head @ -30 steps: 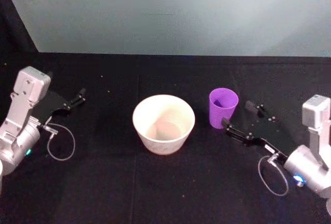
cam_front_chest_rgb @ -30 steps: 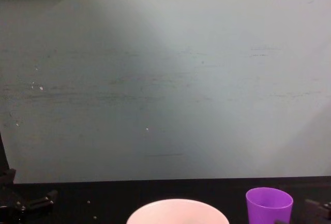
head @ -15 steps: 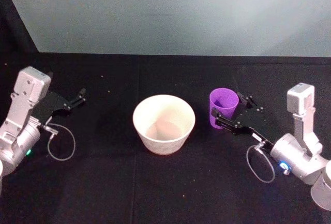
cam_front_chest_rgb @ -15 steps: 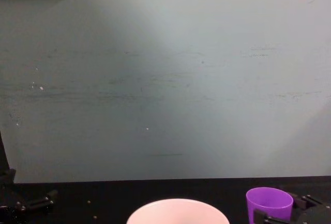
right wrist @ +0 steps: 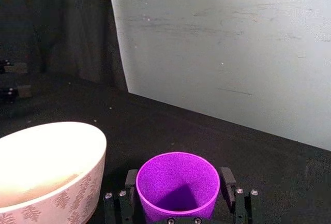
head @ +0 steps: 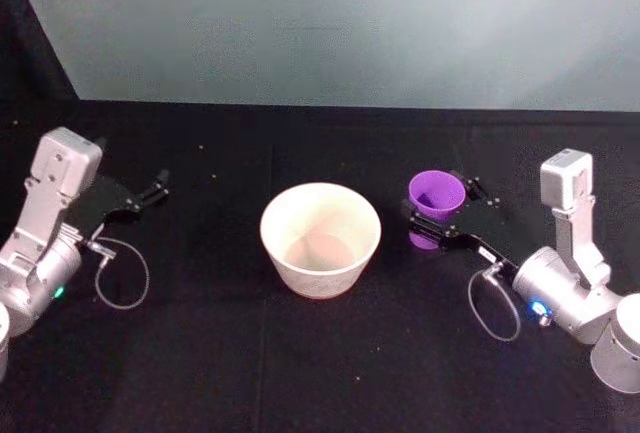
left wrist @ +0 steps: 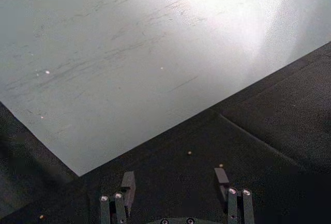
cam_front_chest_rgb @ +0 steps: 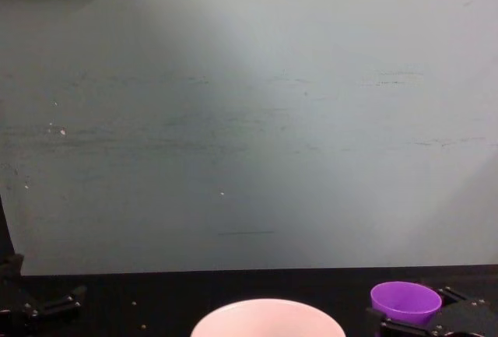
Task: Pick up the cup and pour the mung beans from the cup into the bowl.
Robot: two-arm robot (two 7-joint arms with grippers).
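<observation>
The purple cup (head: pixel 436 193) stands right of the pale bowl (head: pixel 272 221) on the black table, standing upright. My right gripper (head: pixel 431 204) is open around the cup, one finger on each side. In the right wrist view the cup (right wrist: pixel 176 185) shows a purple inside and the mung beans are hidden. The bowl (right wrist: pixel 57 146) sits close beside the cup. My left gripper (head: pixel 152 191) rests open far left of the bowl, holding nothing (left wrist: pixel 176 182).
A pale wall (head: pixel 330 23) rises behind the black table (head: pixel 300 373). A few tiny specks (head: pixel 213 177) lie on the cloth left of the bowl. A cable loop (head: pixel 122 273) hangs by the left arm, another (head: pixel 492 303) by the right arm.
My right gripper slid in from the right and brought its fingers around the cup. The cup stayed in place, upright. The left arm has not moved.
</observation>
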